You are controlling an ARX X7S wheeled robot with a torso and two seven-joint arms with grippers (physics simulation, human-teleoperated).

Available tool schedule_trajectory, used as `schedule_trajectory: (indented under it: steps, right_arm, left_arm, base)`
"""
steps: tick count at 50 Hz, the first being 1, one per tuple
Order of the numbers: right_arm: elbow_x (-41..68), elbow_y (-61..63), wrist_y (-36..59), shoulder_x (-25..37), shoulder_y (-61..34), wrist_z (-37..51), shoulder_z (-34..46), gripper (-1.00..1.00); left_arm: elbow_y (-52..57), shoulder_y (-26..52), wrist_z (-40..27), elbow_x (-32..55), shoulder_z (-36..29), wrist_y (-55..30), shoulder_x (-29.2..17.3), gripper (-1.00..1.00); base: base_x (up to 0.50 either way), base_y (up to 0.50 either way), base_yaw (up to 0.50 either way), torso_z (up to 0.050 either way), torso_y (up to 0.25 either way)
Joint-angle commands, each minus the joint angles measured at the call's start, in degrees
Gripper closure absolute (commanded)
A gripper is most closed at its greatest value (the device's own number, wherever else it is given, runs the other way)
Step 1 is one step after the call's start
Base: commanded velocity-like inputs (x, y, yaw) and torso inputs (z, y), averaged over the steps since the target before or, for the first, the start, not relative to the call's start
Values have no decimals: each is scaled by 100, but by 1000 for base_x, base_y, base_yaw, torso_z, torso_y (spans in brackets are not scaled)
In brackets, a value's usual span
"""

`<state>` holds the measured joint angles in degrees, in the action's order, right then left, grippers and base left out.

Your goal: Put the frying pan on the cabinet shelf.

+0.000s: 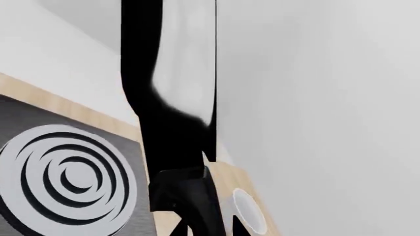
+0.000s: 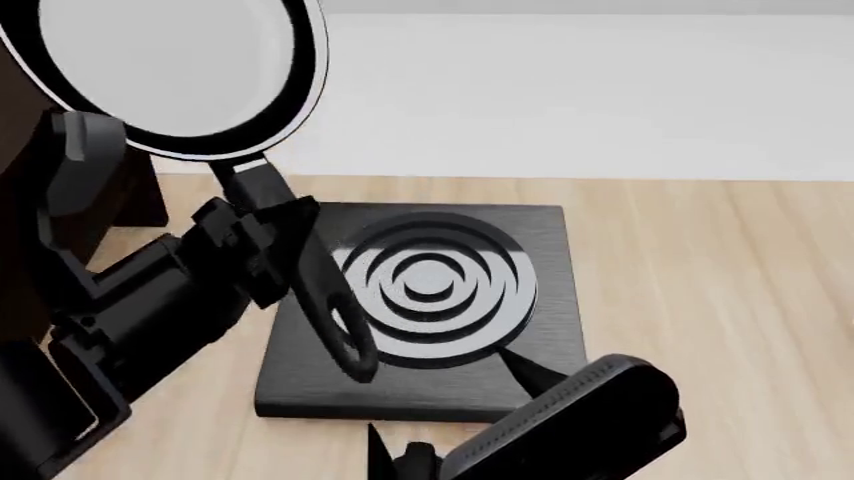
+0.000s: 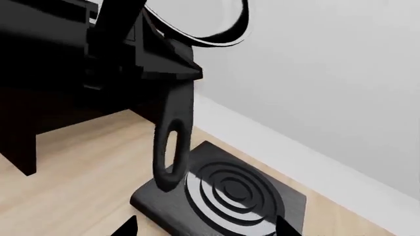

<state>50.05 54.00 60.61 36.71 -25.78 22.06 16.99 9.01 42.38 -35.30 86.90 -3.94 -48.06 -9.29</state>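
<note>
The frying pan (image 2: pixel 174 70) is lifted high at the left, tilted so its pale inside faces me. Its long black handle (image 2: pixel 327 310) slants down over the burner plate, the loop end lowest. My left gripper (image 2: pixel 267 240) is shut on the handle just below the pan. In the left wrist view the handle (image 1: pixel 177 147) runs up between my left gripper (image 1: pixel 206 228) to the pan's pale inside (image 1: pixel 190 49). The dark cabinet shelf (image 2: pixel 20 200) stands at the far left, behind the left arm; it also shows as the cabinet (image 3: pixel 39 113). My right gripper (image 3: pixel 204 228) is open and holds nothing, low over the burner plate.
A square black burner plate (image 2: pixel 427 300) with concentric rings lies on the wooden counter (image 2: pixel 707 300) under the handle. A white wall (image 2: pixel 601 90) runs behind. A white round object (image 1: pixel 249 211) sits on the counter past the plate. My right arm (image 2: pixel 574 425) is at the front.
</note>
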Motion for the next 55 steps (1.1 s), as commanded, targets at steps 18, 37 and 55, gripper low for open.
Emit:
schedule_trajectory:
  steps: [18, 37, 55]
  right_arm:
    - [331, 124, 181, -54, -172, 279, 81, -100]
    - [360, 110, 203, -93, -265, 354, 324, -100]
    - [326, 75, 171, -104, -320, 400, 520, -100]
  left_arm:
    - [-2899, 1822, 848, 61, 818, 680, -834, 100]
    - [-3404, 1829, 773, 702, 1731, 1063, -1217, 100]
    - [-3323, 1283, 790, 1122, 2283, 1317, -1176, 100]
  base:
    - [0, 0, 0, 1, 2]
    - [0, 0, 0, 1, 2]
    - [0, 0, 0, 1, 2]
